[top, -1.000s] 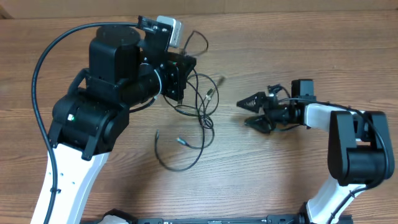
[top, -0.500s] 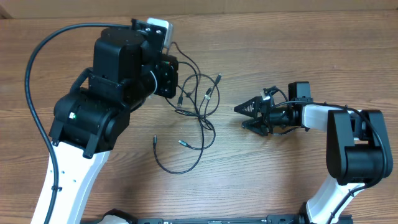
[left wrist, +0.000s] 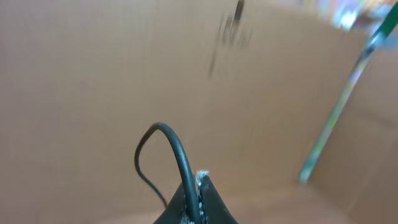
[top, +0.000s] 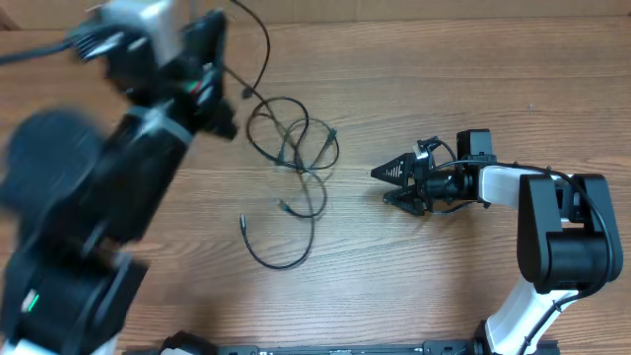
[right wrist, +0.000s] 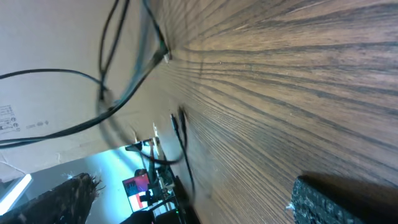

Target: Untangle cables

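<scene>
The cables lie as a tangle of thin black loops at mid-table, with one strand curling toward the front. My left gripper is raised at the back left and badly blurred. In the left wrist view it is shut on a black cable that arcs up out of the jaws and drops away to the left. My right gripper rests low on the table to the right of the tangle, open and holding nothing. Its view shows both finger pads and the cables ahead.
A brown cardboard wall stands behind the wooden table. The left arm's thick black cord hangs at the far left. The right arm's base sits at the front right.
The left arm has swung up and to the left with its cable. The tangle has stayed about where it was, with one strand pulled up toward the back. The right gripper shifted slightly left early on, then held still.
</scene>
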Motion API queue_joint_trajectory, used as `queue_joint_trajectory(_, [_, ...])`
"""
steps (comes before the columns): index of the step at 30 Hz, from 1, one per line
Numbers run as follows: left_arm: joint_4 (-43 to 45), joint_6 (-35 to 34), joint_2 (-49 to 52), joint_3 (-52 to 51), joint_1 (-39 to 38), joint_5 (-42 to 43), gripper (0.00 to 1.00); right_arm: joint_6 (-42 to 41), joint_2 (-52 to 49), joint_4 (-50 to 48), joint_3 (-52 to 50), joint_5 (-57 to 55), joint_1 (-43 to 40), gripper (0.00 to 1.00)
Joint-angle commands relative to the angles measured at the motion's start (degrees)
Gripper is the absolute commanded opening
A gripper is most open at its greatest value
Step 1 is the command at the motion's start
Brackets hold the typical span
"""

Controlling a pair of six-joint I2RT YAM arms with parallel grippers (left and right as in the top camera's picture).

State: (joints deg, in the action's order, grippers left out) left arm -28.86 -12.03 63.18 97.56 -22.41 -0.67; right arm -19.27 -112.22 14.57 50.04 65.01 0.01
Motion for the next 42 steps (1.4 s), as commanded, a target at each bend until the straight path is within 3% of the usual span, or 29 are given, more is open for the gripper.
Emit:
queue_joint_trajectory(1, [-0.48, -1.01, -2.4, 0.87, 0.28, 0.02, 0.04, 0.9, -1.31, 0.31, -0.92, -9.53, 0.42, 1.0])
queue_joint_trajectory(11, [-14.1, -0.61, 2.49, 0.85, 0.28, -11.8, 0.04, 0.9, -1.31, 0.33, -0.92, -9.53, 0.42, 1.0])
queue_joint_trajectory(16, [-25.73, -0.87, 9.42, 0.85, 0.28, -18.51, 0.04, 0.9, -1.31, 0.35, -0.92, -9.53, 0.42, 1.0])
queue_joint_trajectory(21, [-37.51, -5.73, 16.65, 0.85, 0.33, -27.63, 0.04, 0.9, -1.31, 0.31, -0.92, -9.53, 0.42, 1.0])
queue_joint_trajectory(23, [-41.03, -6.4, 20.17, 0.85, 0.33, -28.3, 0.1, 0.9, -1.31, 0.31, -0.92, -9.53, 0.42, 1.0])
queue_joint_trajectory(30, [-45.68, -6.4, 29.97, 0.85, 0.33, -25.55, 0.5, 0.9, -1.31, 0.31, -0.92, -9.53, 0.42, 1.0])
queue_joint_trajectory(33, [-46.84, -6.4, 32.94, 0.85, 0.33, -19.91, 0.6, 0.9, -1.31, 0.31, -0.92, -9.55, 0.42, 1.0])
queue_joint_trajectory(37, [-47.65, -6.38, 37.35, 0.85, 0.33, -9.42, 0.64, 0.9, -1.31, 0.31, -0.92, -9.53, 0.42, 1.0])
queue_joint_trajectory(42, [-48.94, -6.43, 44.83, 0.79, 0.26, 2.4, 0.56, 0.9, -1.31, 0.33, -0.92, -9.53, 0.42, 1.0])
